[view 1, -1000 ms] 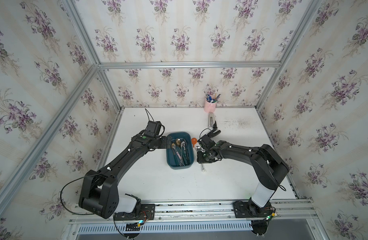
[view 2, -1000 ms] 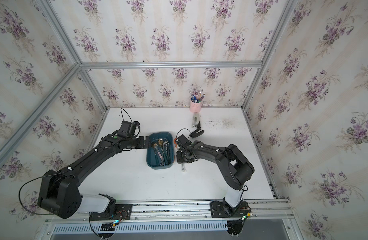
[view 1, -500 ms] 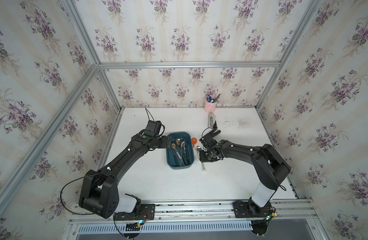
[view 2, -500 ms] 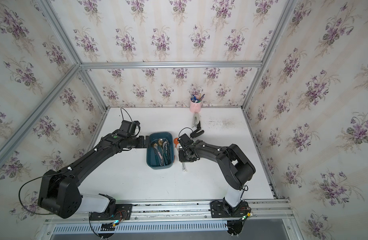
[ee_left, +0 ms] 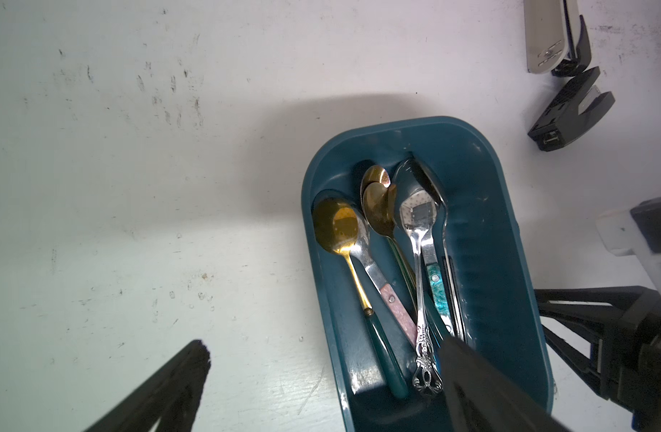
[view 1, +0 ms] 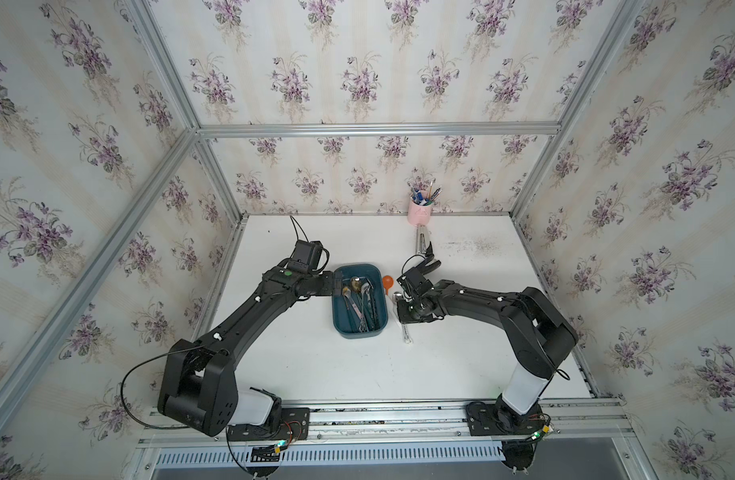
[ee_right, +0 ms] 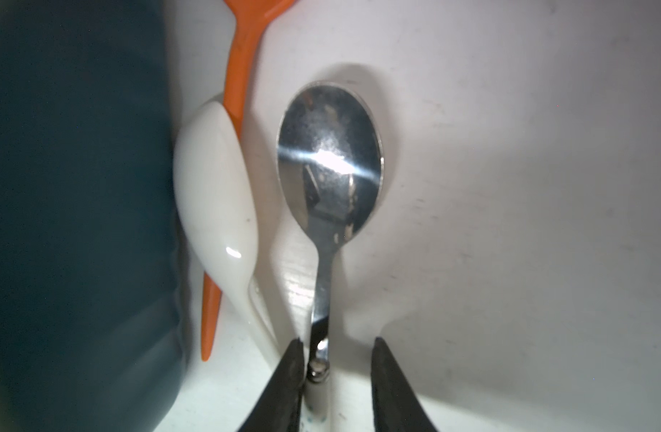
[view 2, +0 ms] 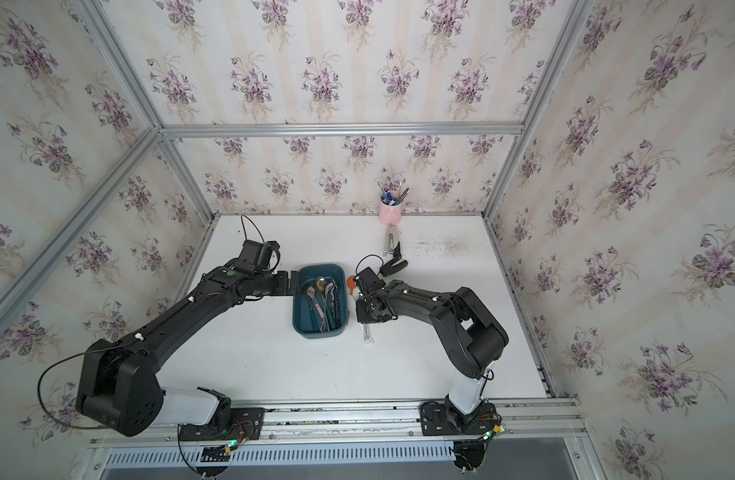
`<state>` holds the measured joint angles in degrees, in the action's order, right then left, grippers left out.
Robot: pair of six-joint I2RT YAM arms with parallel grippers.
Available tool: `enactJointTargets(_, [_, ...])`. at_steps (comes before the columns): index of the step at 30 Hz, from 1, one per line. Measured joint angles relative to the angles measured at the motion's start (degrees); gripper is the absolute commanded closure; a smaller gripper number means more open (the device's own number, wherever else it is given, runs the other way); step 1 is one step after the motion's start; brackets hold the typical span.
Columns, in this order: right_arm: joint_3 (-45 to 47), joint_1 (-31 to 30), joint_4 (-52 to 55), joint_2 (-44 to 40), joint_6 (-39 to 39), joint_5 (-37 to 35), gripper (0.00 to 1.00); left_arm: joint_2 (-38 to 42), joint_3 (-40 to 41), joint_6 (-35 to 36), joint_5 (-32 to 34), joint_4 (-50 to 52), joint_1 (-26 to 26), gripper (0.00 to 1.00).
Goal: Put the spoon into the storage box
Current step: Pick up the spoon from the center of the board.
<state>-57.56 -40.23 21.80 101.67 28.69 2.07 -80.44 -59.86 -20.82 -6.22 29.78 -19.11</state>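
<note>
Jaws wide apart on the left gripper [ee_left: 326, 346], hovering above the storage box [ee_left: 508, 224]; right gripper [ee_right: 338, 341] jaws parted around the spoon [ee_right: 329, 157] handle, touching on 1 side only. White table [view 1: 315, 365], box holding cutlery [ee_left: 418, 239], spoon lying near its side.

The right gripper [ee_right: 337, 348] is drawing its jaws in around the metal spoon [ee_right: 329, 161], at the handle just below the bowl, narrower than a second ago. One finger [ee_right: 286, 377] is now touching the handle's side, while the other finger [ee_right: 390, 377] is standing a little apart. The right arm [view 1: 473, 297] is shifting slightly.
</note>
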Motion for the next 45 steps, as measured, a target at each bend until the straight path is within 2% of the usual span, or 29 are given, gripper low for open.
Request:
enactJointTargets(4, [0.2,-0.2,0.3,-0.1,-0.4,-1.0,0.79,-0.1,-0.7,0.0,0.0,0.0,0.0,0.00])
enactJointTargets(9, [0.9,-0.1,0.2,-0.6,-0.6,-2.5,0.81,-2.3,-1.1,-0.2,0.0,0.2,-0.2,0.00])
enactJointTargets(12, [0.8,-0.1,0.5,-0.6,-0.8,-3.0,0.89,-2.5,-1.2,-0.2,-0.1,0.0,-0.4,0.00])
enactJointTargets(19, [0.1,-0.1,2.3,-0.6,-1.7,-4.0,0.91,-2.7,-1.2,-0.3,-0.2,0.0,-0.5,0.00])
enactJointTargets(21, [-0.1,-0.1,3.0,-0.6,-1.7,-4.2,0.95,-2.7,-1.2,-0.3,-0.2,0.0,-0.5,0.00])
enactJointTargets(29, [-1.9,0.0,7.3,-1.0,-1.9,-4.9,0.95,-2.8,-1.7,-0.2,-0.2,0.0,-0.6,0.00])
enactJointTargets(38, [-10.6,0.1,12.1,-2.6,-2.1,-6.3,0.95,-4.1,-1.8,-1.3,-1.6,-0.3,0.3,0.00])
enactJointTargets(45, [-21.1,0.0,17.6,-2.0,-1.9,-6.2,0.95,-3.1,1.8,-4.7,-6.4,-2.8,6.3,0.00])
